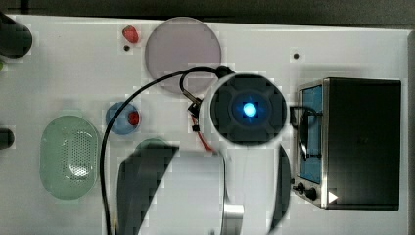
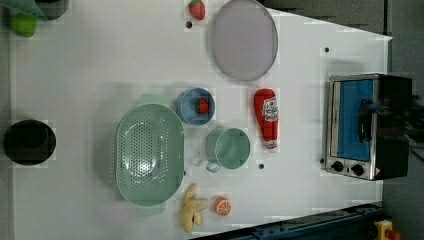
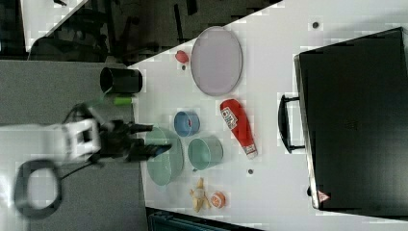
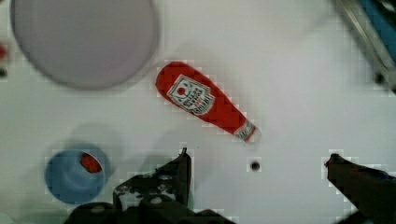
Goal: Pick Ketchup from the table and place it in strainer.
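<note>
Though flat, ketchup (image 4: 203,101) cap toward fingers (image 4: 184,169)

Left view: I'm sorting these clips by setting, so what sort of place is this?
Probably a lab tabletop staged as a play kitchen: a white table carrying a toaster oven, a ketchup bottle and a green strainer.

Robot lab staged as a play kitchen, white bench (image 2: 100,70) with drilled holes, toy fruit like a banana (image 2: 192,213), small toaster oven (image 2: 357,125), robot arm (image 1: 195,196) with cabling overhead
</note>
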`<state>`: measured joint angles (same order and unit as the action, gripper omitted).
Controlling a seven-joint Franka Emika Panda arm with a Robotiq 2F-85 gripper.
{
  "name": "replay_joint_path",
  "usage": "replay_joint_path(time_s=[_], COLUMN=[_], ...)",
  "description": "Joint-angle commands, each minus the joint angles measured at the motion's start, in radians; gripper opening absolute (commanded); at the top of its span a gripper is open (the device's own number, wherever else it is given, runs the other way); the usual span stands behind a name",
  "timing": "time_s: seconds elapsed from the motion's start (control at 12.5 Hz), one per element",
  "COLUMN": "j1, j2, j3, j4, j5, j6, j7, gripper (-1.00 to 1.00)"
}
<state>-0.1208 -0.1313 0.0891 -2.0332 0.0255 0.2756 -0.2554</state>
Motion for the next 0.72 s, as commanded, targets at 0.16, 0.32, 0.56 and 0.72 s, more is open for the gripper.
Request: replay_joint_path(time_s=[0.16, 0.32, 0.56, 0.72], j1=[-0.001, 0.001, 0.016, 0.026], j2=[0.095, 0.148, 0.227, 0.28], j3=[0.009, 0.009, 0.011, 0.012], j4=[-0.104, -0.151, -0.21, -0.248], j5=[0.001, 0.0, 0.0, -0.003], j6=[0.146, 0.267, 0.432, 0.545], j7=[-0.479, -0.613, -0.711, -0.712], gripper=[1.0, 1.0, 1.0, 1.0])
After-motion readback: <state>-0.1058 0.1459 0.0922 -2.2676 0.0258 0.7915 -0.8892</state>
